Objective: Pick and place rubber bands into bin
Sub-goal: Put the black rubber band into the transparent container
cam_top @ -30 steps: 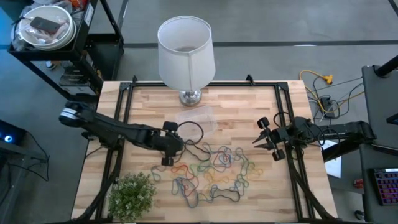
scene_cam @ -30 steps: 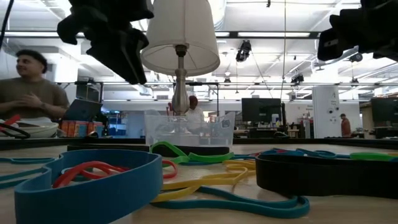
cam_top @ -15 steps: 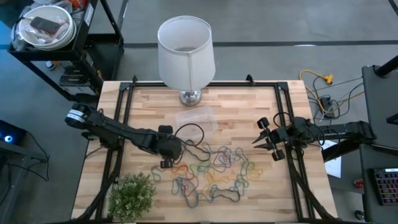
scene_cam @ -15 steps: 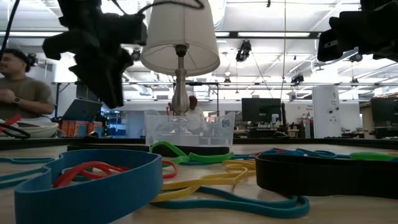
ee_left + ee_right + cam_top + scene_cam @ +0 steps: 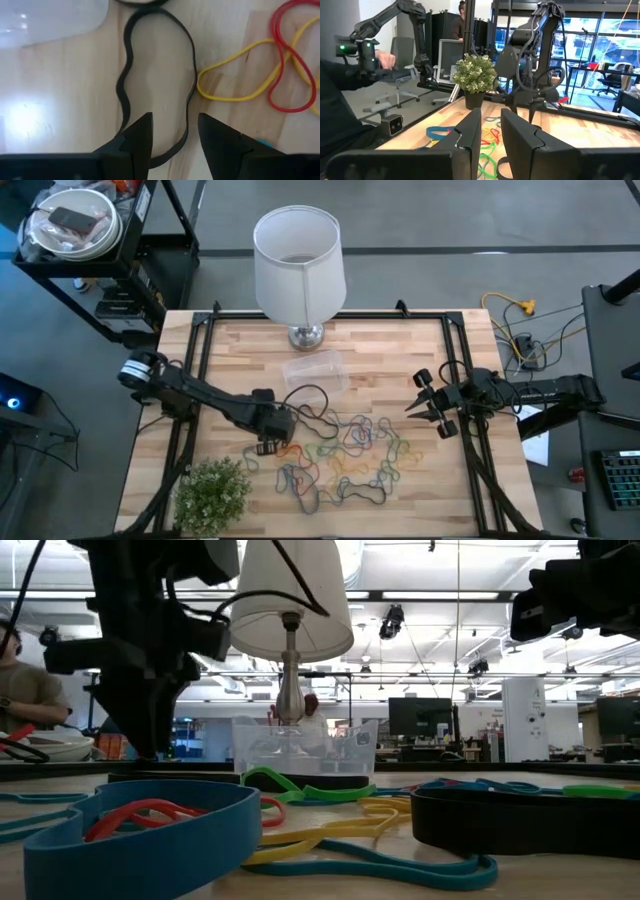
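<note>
- You are working the left gripper [image 5: 268,442] low over the table on the near side of the bin [image 5: 316,370], at the left edge of the rubber bands [image 5: 340,455]; its fingers are standing apart with nothing between them.
- In the left wrist view those fingers are straddling one side of a black band [image 5: 155,85], a wavy loop lying flat on the wood just beside the bin's clear wall [image 5: 50,17].
- To do this well, judge it as a pinch on one strand: be lowering until the tips are nearly brushing the wood, keeping the right-hand strand centred between them, then be closing fully, since the band is thin and floppy.
- You are risking a scrape if the tips dig into the wood, and a miss if the strand slides out sideways.
- A yellow band [image 5: 235,75] and a red band [image 5: 290,55] are lying near the black one, the yellow touching it but not tangled with it, so you are unlikely to be dragging them along.
- The right gripper [image 5: 428,406] is waiting well to the right of the bin, above the table's edge, its fingers partly apart and holding nothing.
</note>
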